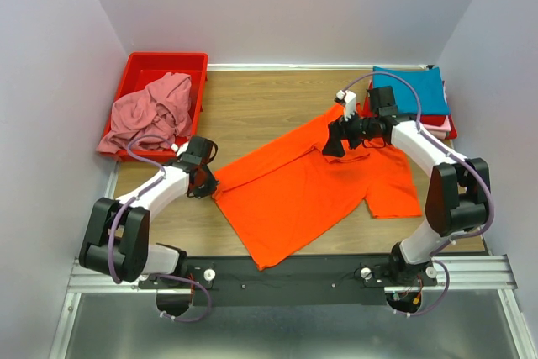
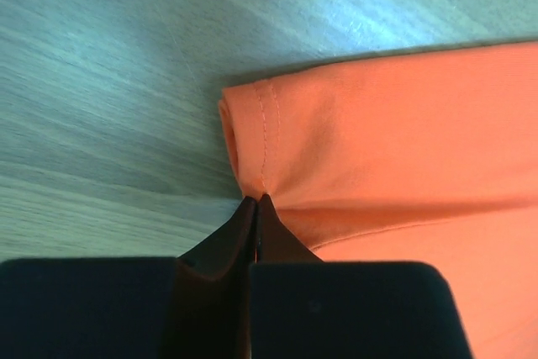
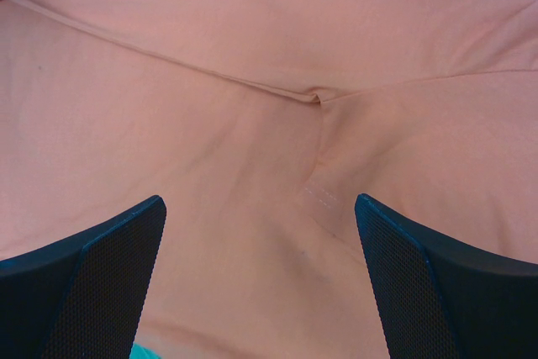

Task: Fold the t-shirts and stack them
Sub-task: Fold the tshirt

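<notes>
A bright orange t-shirt (image 1: 311, 187) lies spread on the wooden table. My left gripper (image 1: 204, 184) is shut on its left hemmed corner (image 2: 256, 149), low at the table. My right gripper (image 1: 334, 140) is open above the shirt's upper part, its fingers (image 3: 101, 266) wide apart over orange cloth (image 3: 252, 124) with a seam. A dusty pink shirt (image 1: 151, 115) is heaped in the red bin. Folded teal (image 1: 412, 90), red and pale pink shirts are stacked at the back right.
The red plastic bin (image 1: 168, 62) stands at the back left. The stack of folded shirts sits by the right wall. White walls enclose the table on three sides. A metal rail (image 1: 286, 275) runs along the near edge.
</notes>
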You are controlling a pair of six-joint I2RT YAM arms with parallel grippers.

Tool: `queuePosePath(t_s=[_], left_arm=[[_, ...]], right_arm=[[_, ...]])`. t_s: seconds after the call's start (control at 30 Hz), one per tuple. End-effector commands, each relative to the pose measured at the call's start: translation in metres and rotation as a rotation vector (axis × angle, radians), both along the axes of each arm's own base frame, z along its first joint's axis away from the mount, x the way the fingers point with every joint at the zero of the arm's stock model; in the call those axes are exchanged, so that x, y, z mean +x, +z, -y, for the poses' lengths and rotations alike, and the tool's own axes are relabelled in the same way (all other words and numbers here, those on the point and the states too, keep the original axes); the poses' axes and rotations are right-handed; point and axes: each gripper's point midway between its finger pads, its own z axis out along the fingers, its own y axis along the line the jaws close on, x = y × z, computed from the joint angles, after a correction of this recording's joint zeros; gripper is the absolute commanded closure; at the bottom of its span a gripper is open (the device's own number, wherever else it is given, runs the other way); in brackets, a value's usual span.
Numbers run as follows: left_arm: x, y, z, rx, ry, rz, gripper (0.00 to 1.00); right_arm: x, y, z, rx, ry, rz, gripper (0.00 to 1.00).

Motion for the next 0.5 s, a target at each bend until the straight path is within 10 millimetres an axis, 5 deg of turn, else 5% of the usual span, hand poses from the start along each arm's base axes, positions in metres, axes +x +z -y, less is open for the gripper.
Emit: queuePosePath(t_s=[0.0, 0.3, 0.47], left_arm=[[0.019, 0.015, -0.014, 0.087, 0.011, 0.052, 0.97], [0.037, 0.017, -0.046, 0.143, 0.036, 0.059, 0.97], [0.042, 0.022, -0.038, 0.099, -0.025, 0.067, 0.95]], right_arm=[[-0.003, 0.013, -0.001, 0.029, 0.019, 0.041, 0.0], [-0.003, 0.013, 0.001, 0.027, 0.02, 0.046, 0.0], [-0.003, 0.012, 0.002, 0.021, 0.021, 0.049, 0.0]])
